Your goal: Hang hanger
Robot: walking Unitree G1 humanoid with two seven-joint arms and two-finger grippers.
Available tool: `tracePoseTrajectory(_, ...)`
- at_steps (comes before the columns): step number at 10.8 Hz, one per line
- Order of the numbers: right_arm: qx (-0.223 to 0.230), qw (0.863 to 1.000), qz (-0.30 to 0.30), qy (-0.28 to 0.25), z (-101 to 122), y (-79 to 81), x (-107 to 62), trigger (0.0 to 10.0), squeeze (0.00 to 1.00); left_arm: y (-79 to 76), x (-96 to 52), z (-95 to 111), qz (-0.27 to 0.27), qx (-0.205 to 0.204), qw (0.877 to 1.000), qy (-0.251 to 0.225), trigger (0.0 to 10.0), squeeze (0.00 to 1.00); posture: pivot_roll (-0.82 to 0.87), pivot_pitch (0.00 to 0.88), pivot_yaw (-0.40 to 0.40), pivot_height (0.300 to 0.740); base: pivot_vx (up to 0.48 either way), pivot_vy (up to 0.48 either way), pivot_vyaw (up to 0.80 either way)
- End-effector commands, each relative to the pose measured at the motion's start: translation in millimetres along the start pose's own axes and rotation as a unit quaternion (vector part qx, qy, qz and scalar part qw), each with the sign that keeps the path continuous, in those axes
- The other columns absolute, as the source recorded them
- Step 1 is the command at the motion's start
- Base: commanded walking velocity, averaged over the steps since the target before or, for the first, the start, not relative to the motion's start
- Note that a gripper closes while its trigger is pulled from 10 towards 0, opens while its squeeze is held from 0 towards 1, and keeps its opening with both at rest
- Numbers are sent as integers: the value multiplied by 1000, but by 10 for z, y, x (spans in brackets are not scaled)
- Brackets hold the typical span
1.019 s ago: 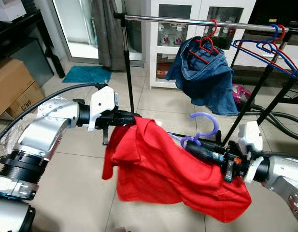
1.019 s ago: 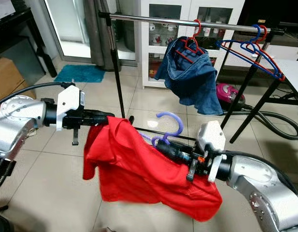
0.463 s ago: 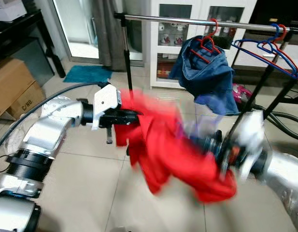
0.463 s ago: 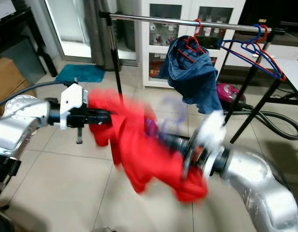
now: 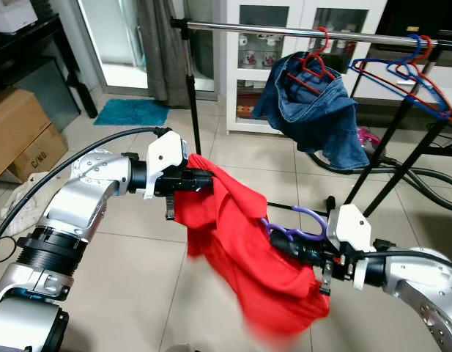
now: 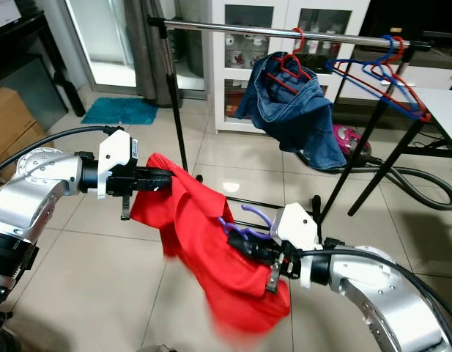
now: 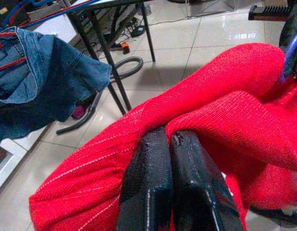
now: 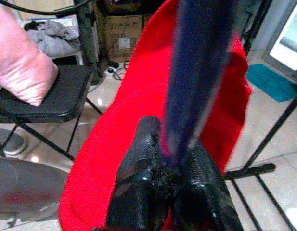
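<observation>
One red garment [image 5: 244,249] on a purple hanger [image 5: 302,233], held in mid-air between both arms, below and in front of the clothes rail [image 5: 284,30]. Left gripper [image 5: 204,178]: fingers clenched on an upper fold of the cloth. Right gripper [image 5: 284,243]: fingers clamped on the hanger's neck. Denim garment [image 5: 310,114] hangs from the rail on a red hanger [image 5: 317,62].

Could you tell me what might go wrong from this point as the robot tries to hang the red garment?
The red shirt hangs loosely off the purple hanger, so it may slip off when lifted. The left gripper pinches only a fold of cloth, which could pull free. The denim garment already on the rail could snag the hook.
</observation>
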State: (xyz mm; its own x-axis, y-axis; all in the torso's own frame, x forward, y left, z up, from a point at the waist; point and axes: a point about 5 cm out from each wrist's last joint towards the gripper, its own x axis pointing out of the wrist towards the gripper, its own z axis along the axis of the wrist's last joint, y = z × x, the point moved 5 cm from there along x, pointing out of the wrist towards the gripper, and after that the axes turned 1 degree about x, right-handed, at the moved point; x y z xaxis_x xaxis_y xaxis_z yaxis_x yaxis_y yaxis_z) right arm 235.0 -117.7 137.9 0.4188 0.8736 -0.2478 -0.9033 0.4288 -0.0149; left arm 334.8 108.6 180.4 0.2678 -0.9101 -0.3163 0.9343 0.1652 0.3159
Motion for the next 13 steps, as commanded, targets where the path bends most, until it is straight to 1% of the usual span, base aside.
tracePoseTrajectory(1,15,1000,8,-2,11,22,-10,10000,0,127,-59,199,16,29,999,-20,0,0,27,12,49,740,0,0,0)
tracePoseTrajectory(2,5,999,20,41,-107,58,-29,10000,0,101,-57,182,8,23,1000,-18,0,0,24,10,50,740,0,0,0)
tracePoseTrajectory(3,5,999,-22,26,-98,-65,-24,10000,0,35,-40,163,-5,14,1000,-19,0,0,25,4,50,740,0,0,0)
tracePoseTrajectory(4,19,997,-58,-39,127,-197,-39,10000,0,-27,-12,135,-11,6,1000,-20,0,0,22,1,52,740,0,0,0)
tracePoseTrajectory(5,43,991,-107,-73,248,-373,-75,10000,0,-111,28,95,-22,-3,1000,-19,0,0,20,0,49,740,0,0,0)
tracePoseTrajectory(6,73,982,-153,-87,286,-566,-119,10000,0,-242,95,77,-38,-14,999,-25,0,0,16,0,45,740,0,0,0)
tracePoseTrajectory(7,78,986,-140,-41,153,-549,-102,10000,0,-337,178,80,-40,-19,998,-37,0,0,16,0,45,740,0,0,0)
tracePoseTrajectory(8,71,989,-130,6,4,-501,-93,10000,0,-347,199,97,-33,-19,998,-46,0,0,13,0,28,740,0,0,0)
tracePoseTrajectory(9,58,990,-115,51,-143,-430,-100,10000,0,-313,192,132,-16,-18,998,-55,0,0,13,0,28,740,0,0,0)
tracePoseTrajectory(10,37,993,-71,87,-249,-284,-117,10000,0,-185,95,187,20,-9,998,-63,0,0,19,5,9,740,0,0,0)
tracePoseTrajectory(11,23,997,-33,72,-198,-177,-118,10000,0,-78,-18,216,39,-4,997,-59,0,0,24,11,7,740,0,0,0)
tracePoseTrajectory(12,26,999,-29,37,-80,-173,-118,10000,0,-19,-83,181,49,1,998,-44,0,0,24,13,10,740,0,0,0)
tracePoseTrajectory(13,37,999,-32,-16,106,-208,-140,10000,0,20,-148,100,51,4,999,-18,0,0,25,14,16,740,0,0,0)
